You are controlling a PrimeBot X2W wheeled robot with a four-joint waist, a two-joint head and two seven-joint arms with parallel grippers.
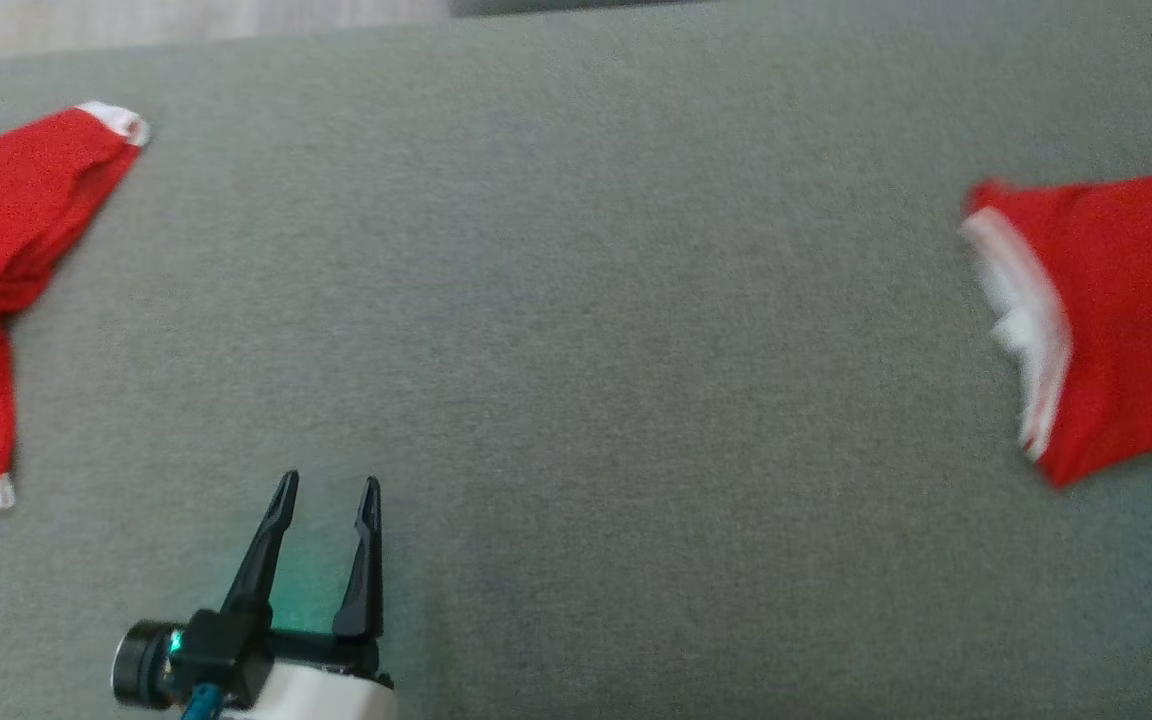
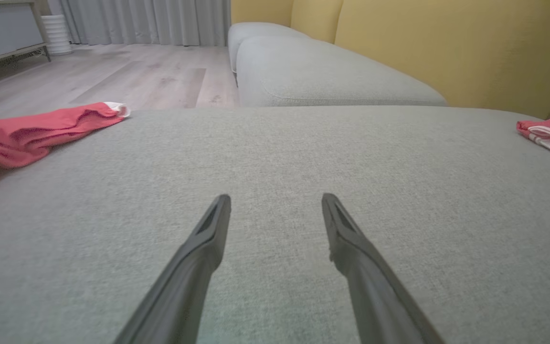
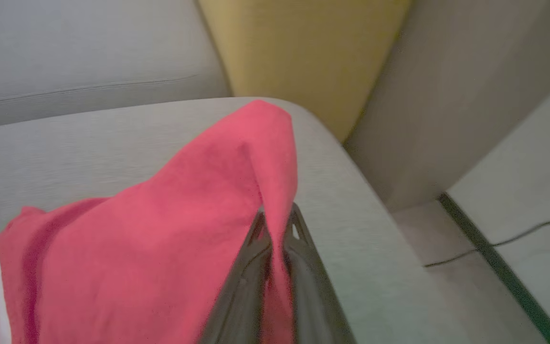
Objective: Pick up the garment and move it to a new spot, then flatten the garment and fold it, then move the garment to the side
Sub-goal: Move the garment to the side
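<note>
Pinching a fold of the floppy, light-looking red cloth garment with white trim at the right end of the grey fabric sofa seat, the right gripper grips well; the left gripper is spread.

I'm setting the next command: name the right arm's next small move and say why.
Probably open the right gripper: its jaws are shut on a fold of the red garment, most of which lies on the grey cushion, so opening lets it rest there. The left gripper hangs open.
</note>
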